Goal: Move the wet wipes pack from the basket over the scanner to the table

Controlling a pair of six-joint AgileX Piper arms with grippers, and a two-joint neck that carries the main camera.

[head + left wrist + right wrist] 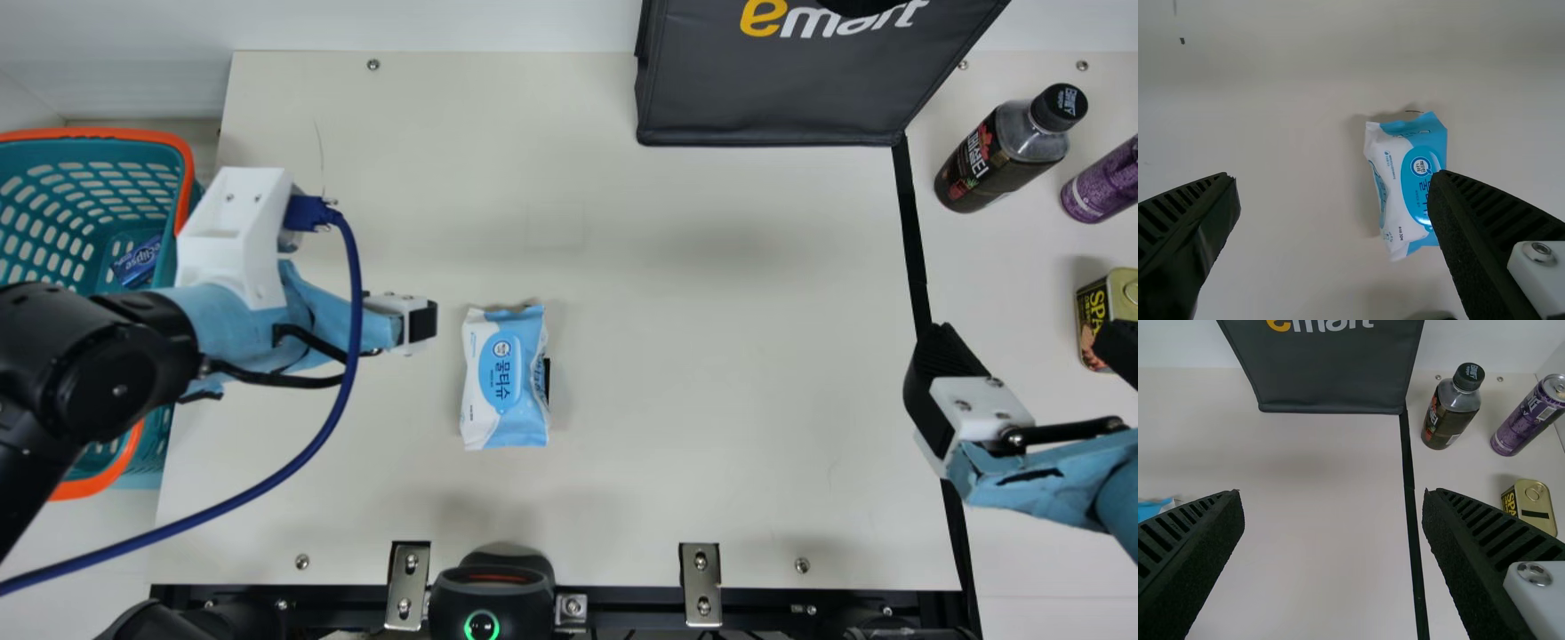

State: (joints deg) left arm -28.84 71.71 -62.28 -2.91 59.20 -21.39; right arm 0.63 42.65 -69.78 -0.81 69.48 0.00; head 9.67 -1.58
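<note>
Wet wipes pack [504,378]: while the left hand [420,322] hangs near it, the pack's lying label-up on the worktop [711,356], off to that hand's right
Left hand: fingers spread apart, nothing in there
Right hand [1027,342]: also apart and not gripping anything, well away from the pack
Basket [89,133]: teal with an orange rim, to the left hand's left, small blue packet [138,260] inside
Barcode scanner [489,596]: nearer the worktop's front edge than either hand, green ring glowing
Black bag [782,98]: farther back than both hands
</note>
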